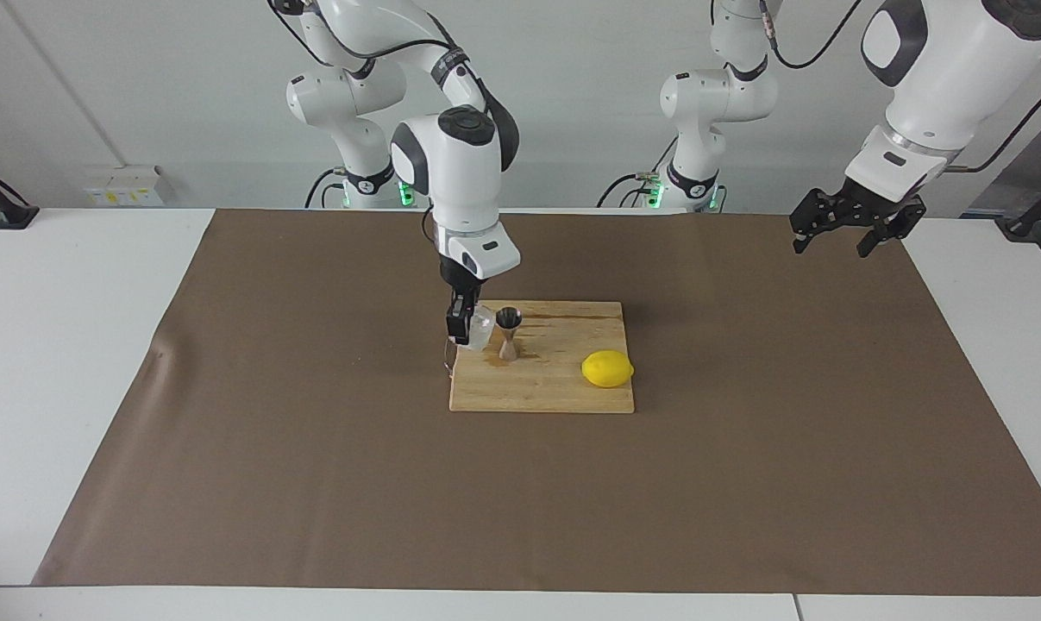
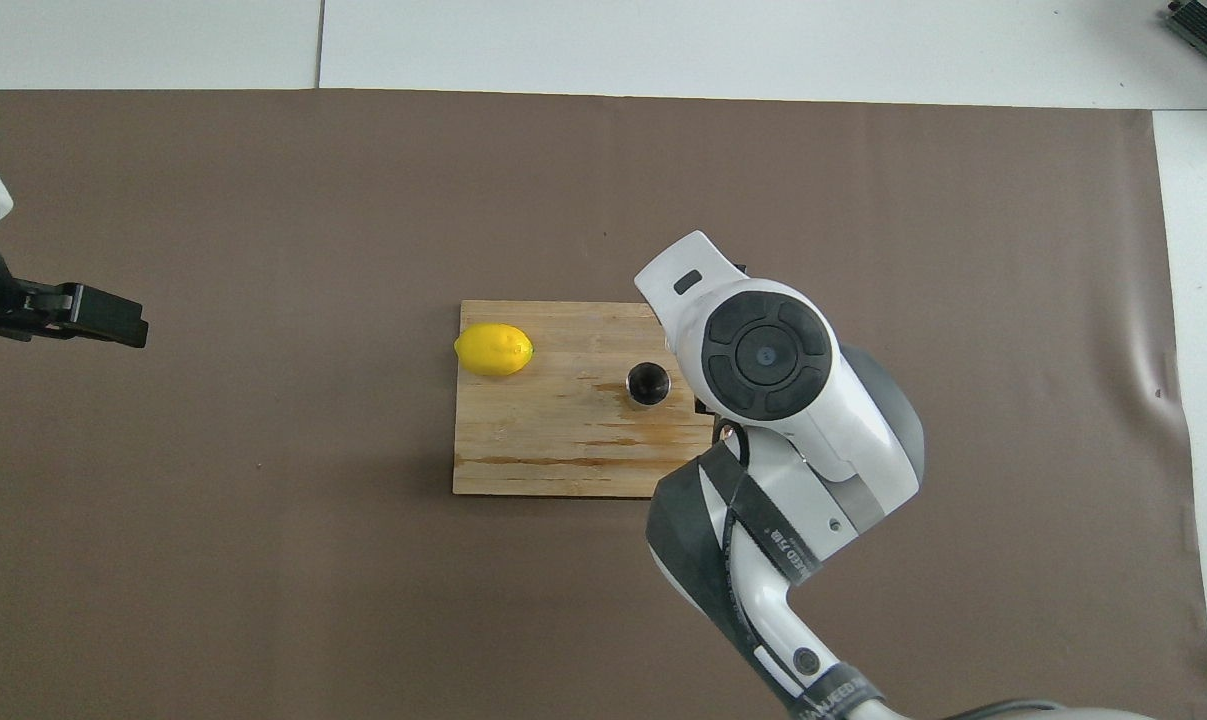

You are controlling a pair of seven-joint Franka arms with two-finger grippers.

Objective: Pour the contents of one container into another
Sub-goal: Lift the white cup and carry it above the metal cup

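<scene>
My right gripper [image 1: 461, 330] is squeezing the clear cup [image 1: 479, 328] just beside the jigger [image 1: 509, 331]. From above, my arm is hiding the cup. My left gripper [image 1: 841, 239] is waiting, fingers apart.

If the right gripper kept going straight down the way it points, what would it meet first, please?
Most likely the cutting board at its handle end: the right gripper, shut on the cup, hangs well above it beside the jigger.

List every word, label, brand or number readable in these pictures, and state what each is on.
Nothing can be read with certainty.
"…" white lettering on the black strap around the right arm: upside down and too small to read.
"…" yellow-marked white box at the wall: too small to read.
No markings show on the cutting board, jigger, cup or lemon.
</scene>
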